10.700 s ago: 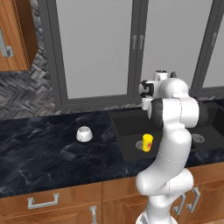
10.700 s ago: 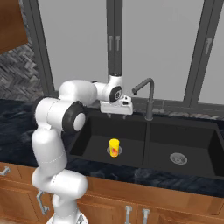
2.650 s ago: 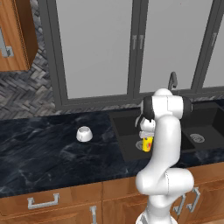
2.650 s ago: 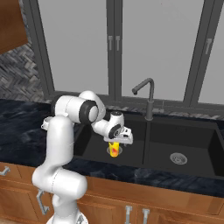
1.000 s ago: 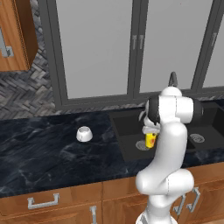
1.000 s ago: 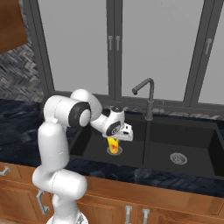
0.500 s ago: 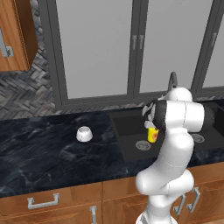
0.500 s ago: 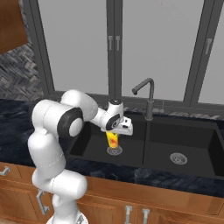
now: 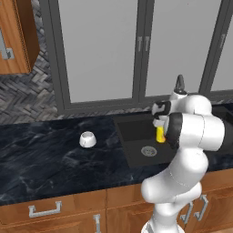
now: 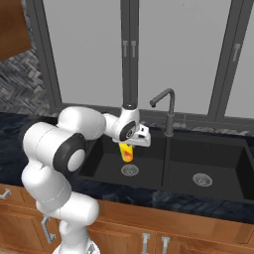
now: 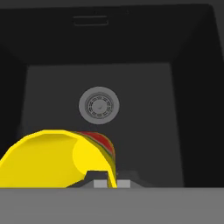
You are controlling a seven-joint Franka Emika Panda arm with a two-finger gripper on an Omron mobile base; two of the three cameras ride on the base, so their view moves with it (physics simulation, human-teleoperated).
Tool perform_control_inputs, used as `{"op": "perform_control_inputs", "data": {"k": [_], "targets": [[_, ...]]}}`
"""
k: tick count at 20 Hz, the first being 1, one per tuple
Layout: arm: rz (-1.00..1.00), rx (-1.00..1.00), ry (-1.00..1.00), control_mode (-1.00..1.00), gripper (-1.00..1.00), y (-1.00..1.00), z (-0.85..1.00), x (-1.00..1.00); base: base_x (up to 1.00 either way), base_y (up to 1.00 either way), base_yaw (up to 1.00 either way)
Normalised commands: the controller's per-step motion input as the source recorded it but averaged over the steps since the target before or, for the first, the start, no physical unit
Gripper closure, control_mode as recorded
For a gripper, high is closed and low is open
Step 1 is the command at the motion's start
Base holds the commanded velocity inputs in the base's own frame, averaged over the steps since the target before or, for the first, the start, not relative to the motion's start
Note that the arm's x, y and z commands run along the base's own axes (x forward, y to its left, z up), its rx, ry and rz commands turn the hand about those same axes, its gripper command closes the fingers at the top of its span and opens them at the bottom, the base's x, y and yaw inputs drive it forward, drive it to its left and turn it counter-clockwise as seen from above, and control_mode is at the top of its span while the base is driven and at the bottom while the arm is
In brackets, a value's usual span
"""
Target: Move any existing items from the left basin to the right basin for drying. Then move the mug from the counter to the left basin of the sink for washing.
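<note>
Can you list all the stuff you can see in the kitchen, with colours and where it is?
Yellow cup: one, bright yellow with a red mark, held up above the left basin.
White mug: one, glossy white, on the counter left of the sink.
Sink: one, matte black, two basins, each with a round silver drain.
Right basin: one, black, beside the left one.
Faucet: one, dark, curved, behind the sink.
Cabinets: wooden, silver handles, under the counter.
Windows: grey frames, behind the sink.
Gripper: one, white, jaws shut on the yellow cup.
</note>
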Motion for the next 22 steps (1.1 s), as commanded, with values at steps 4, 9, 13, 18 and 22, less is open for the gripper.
{"op": "perform_control_inputs", "data": {"k": [4,9,13,18,22], "targets": [[-0.03,0.0,-0.01,-1.0,1.0,-0.03,0.43,-0.16,0.0,0.0,0.0],[-0.05,0.0,0.0,-1.0,1.0,-0.17,0.28,-0.06,0.0,0.0,0.0],[-0.06,0.0,0.0,-1.0,1.0,-0.27,0.09,0.0,0.0,0.0,0.0],[-0.06,0.0,0.0,-1.0,1.0,-0.36,0.03,-0.09,0.0,0.0,0.0],[-0.06,0.0,0.0,-1.0,1.0,-0.35,0.07,-0.11,0.0,0.0,0.0]]}}
